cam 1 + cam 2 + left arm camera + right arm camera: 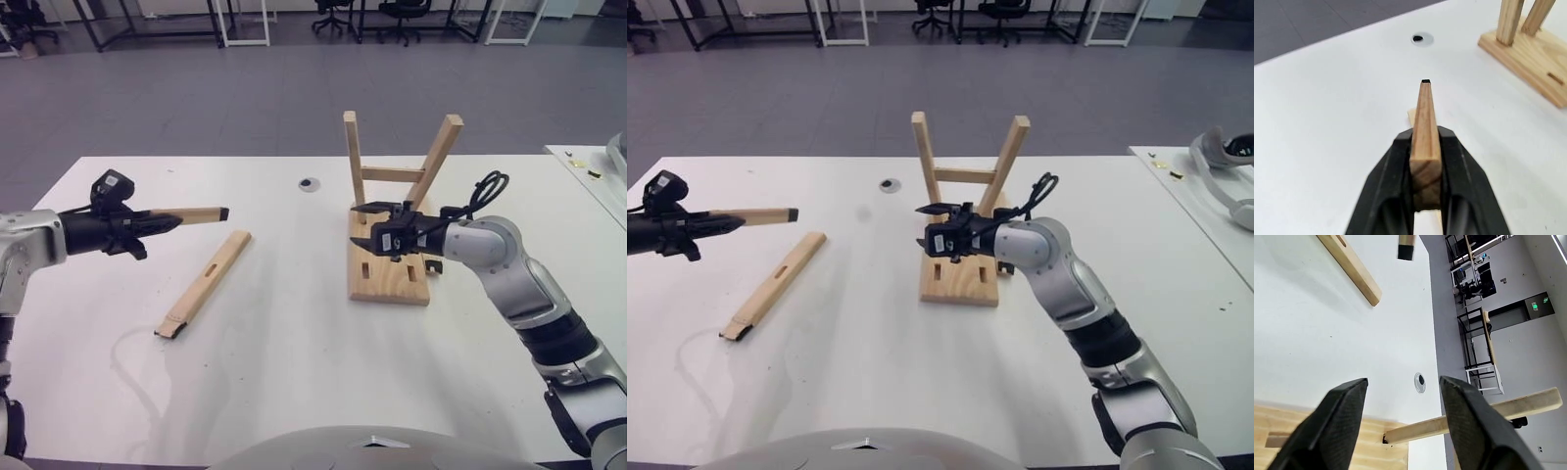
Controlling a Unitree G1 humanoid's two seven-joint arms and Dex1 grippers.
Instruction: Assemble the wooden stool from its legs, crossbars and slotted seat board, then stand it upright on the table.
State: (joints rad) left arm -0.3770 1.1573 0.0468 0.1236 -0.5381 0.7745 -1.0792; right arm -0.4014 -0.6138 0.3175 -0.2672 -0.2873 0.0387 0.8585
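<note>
Fingers [1393, 181] of your left gripper [168, 223] are clamped on one wooden crossbar, the held crossbar [201, 214], carried level above the left side of the white table [294, 372] with its dark-capped end pointing toward the middle. Your right gripper [359, 224] hangs with both fingers [1339, 421] spread partway and nothing between them, low over the left edge of the slotted seat board [387, 284], near the foot of the left standing leg [354, 157]; whether it touches the wood cannot quite be made out. That single board lies flat on the table, right of centre. Two legs rise from its far end, the left standing leg and the right standing leg [439, 157], splaying apart toward the top and joined by one crossbar [392, 174]. A third leg, the loose leg [220, 259], lies flat on the table between your two grippers, well apart from the board, with a slot cut in its upper face. Your count: three legs, two crossbars, one seat board. One round cable port [310, 183] sits in the tabletop beyond the loose leg, and one black cable [485, 191] loops up at your right wrist.
</note>
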